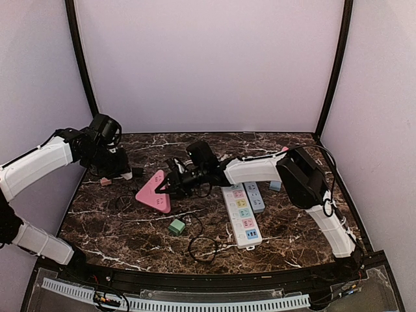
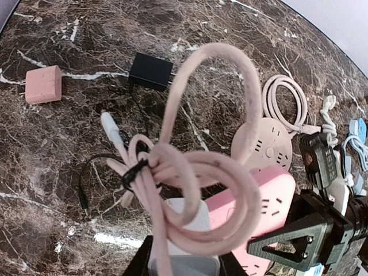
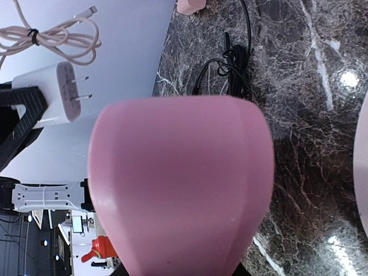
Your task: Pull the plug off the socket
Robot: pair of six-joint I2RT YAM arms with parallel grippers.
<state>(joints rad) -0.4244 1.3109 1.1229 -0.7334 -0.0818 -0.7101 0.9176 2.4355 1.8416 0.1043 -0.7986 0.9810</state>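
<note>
Dark veined marble table (image 1: 130, 242) inside pale lilac walls; the pink socket block (image 1: 153, 195) is tilted up off the table, left of the table's middle, and the right gripper (image 1: 168, 184) is clamped on the middle of its right edge, holding it in the air; the white plug (image 3: 52, 92) is off it, held up in the air toward the table's far left corner with both prongs bare, so the pull itself looks done; the left gripper (image 1: 122, 170) is closed on the plug's body, leaving the prongs free, and the pink cable (image 2: 218, 172), tied in a loose coil, dangles from it; the left arm is folded in from the left edge, wrist bent down; the right arm stretches low across from the near right corner, forearm almost level, passing over a white power strip (image 1: 242, 218).
</note>
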